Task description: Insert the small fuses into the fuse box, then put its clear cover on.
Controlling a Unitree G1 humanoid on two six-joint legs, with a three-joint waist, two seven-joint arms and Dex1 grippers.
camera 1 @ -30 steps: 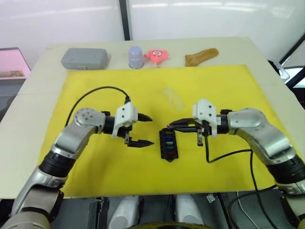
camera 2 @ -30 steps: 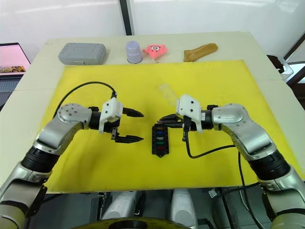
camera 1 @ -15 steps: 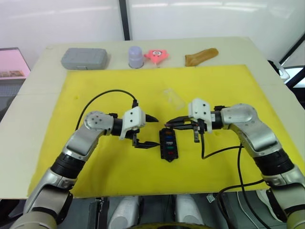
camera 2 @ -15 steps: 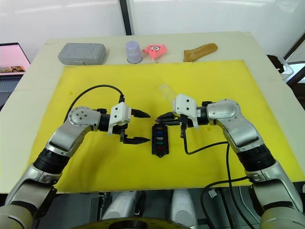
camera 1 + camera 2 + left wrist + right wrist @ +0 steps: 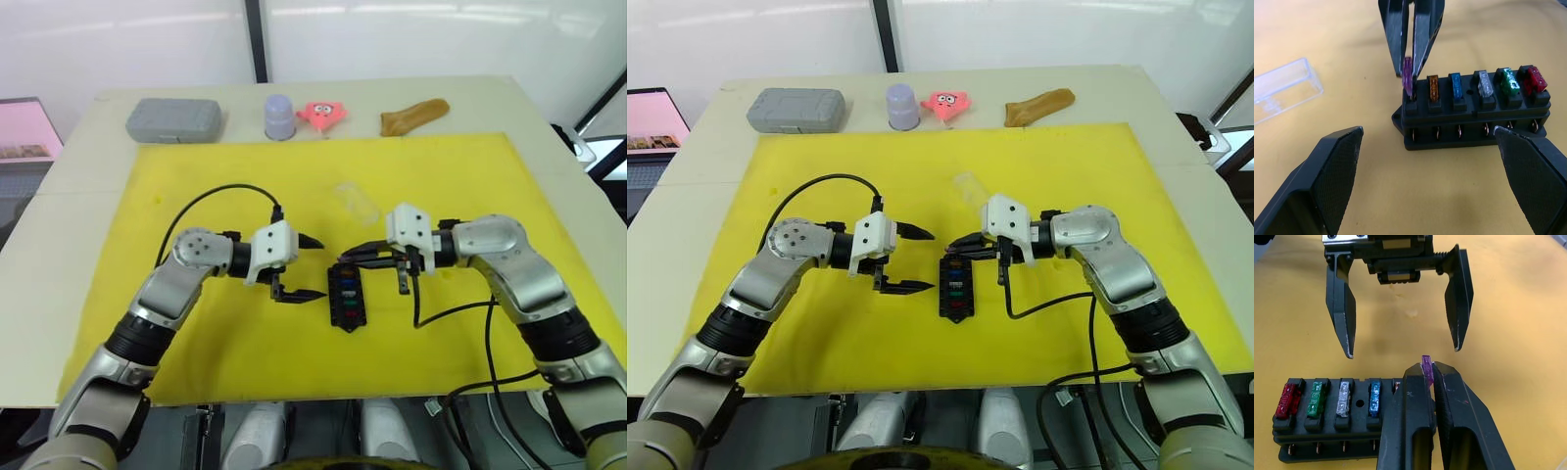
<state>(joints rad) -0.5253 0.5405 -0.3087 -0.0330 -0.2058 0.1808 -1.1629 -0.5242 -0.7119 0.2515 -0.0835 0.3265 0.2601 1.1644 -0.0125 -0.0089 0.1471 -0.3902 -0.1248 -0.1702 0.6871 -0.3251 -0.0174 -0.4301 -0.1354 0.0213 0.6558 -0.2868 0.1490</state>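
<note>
The black fuse box (image 5: 345, 296) lies on the yellow mat, with red, green, white, blue and tan small fuses (image 5: 1482, 84) standing in a row of slots. My right gripper (image 5: 1426, 371) is shut on a purple fuse (image 5: 1408, 81), whose lower end is at the box's end slot beside the tan one. My left gripper (image 5: 315, 267) is open just left of the box, one finger beyond the box's far end, the other near the middle of its left side, touching nothing. The clear cover (image 5: 356, 201) lies on the mat beyond the box.
Along the table's far edge stand a grey rounded case (image 5: 173, 119), a lavender cup (image 5: 279, 116), a pink star toy (image 5: 321, 113) and a brown lump (image 5: 414, 115). The yellow mat (image 5: 470, 166) covers most of the table. Cables loop from both wrists.
Over the last second my left gripper moved right, close to the fuse box, still open. My right gripper shifted slightly left with the purple fuse. Little has moved in the last half second.
</note>
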